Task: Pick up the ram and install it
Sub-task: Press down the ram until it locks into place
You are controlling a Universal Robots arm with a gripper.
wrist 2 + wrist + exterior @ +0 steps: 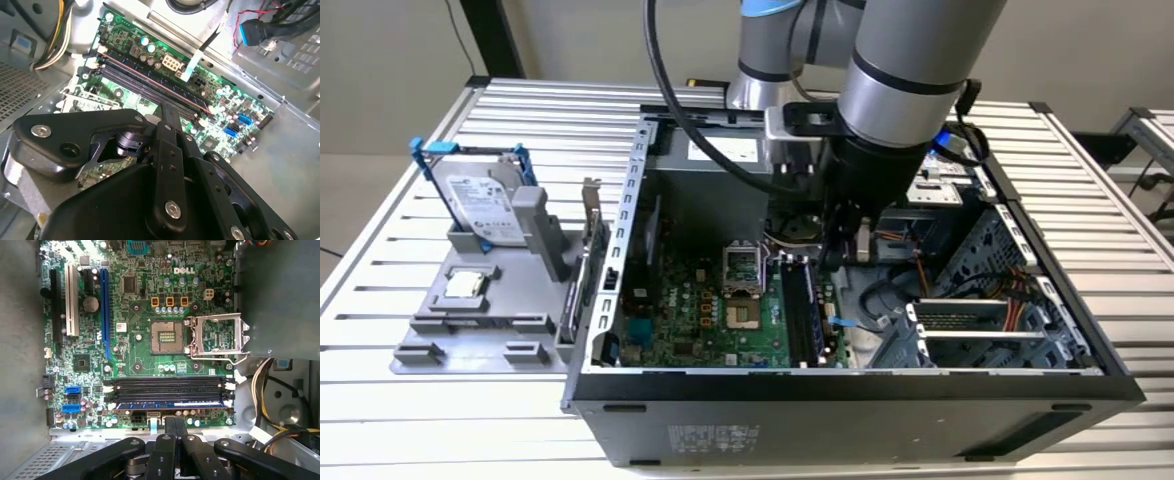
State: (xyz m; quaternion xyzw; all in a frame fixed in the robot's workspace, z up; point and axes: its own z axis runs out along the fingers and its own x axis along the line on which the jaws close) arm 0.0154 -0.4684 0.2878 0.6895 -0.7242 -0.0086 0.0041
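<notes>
From the first wrist view I see the ram (165, 404) seated lengthwise in one of the black memory slots (167, 386) on the green motherboard (125, 305), the slot nearest my gripper (175, 432). The gripper's two fingers (181, 427) are pressed together with nothing between them, and they sit just beside the stick's long edge, apart from it. In the exterior view the gripper (843, 243) hangs inside the open computer case (854, 385), above the slots. The open CPU socket (166, 337) lies on the far side of the slots. A hard drive (483, 205) stands on a grey fixture outside the case, toward the exterior view's left.
</notes>
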